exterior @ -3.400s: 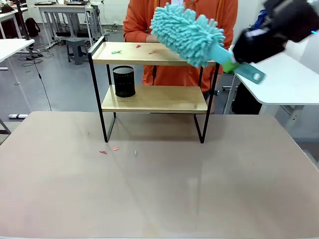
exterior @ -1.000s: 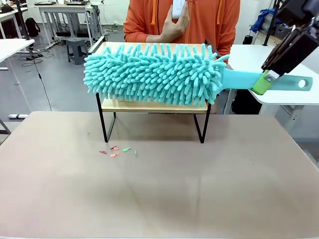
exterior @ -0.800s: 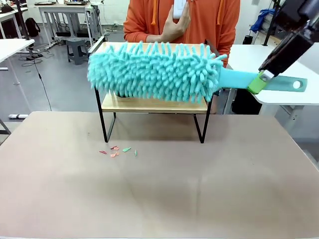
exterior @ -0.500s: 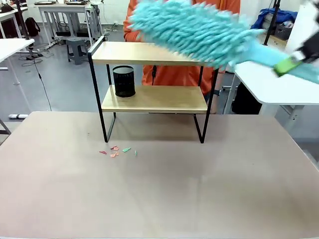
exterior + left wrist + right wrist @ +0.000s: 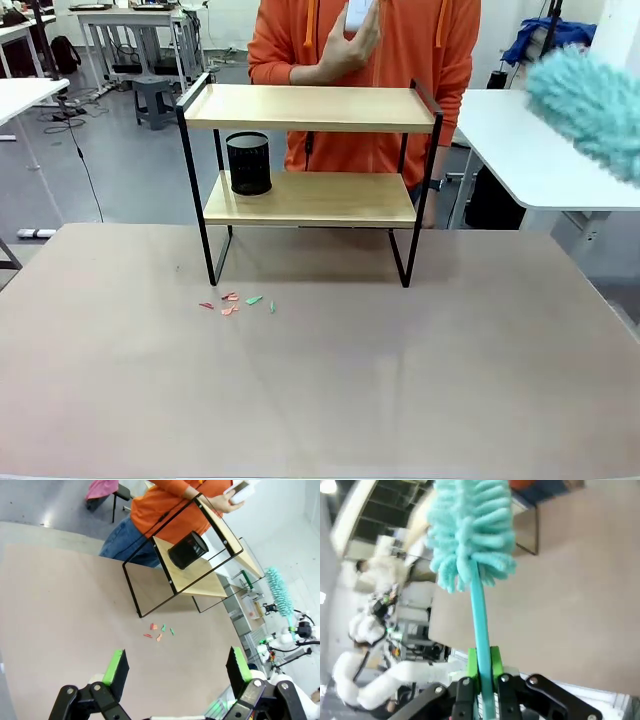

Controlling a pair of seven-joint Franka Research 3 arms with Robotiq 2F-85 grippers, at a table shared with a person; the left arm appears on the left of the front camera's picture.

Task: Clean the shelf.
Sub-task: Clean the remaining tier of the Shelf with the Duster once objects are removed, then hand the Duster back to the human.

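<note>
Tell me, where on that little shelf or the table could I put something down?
On the shelf, the top board is bare end to end; the lower board is free right of the black mesh cup at its left end. The table in front is open except for coloured scraps near the shelf's left front leg. Only those two spots are taken.

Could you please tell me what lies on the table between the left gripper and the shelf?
In the left wrist view, a few small coloured scraps lie on the table between the open left gripper and the shelf.
</note>
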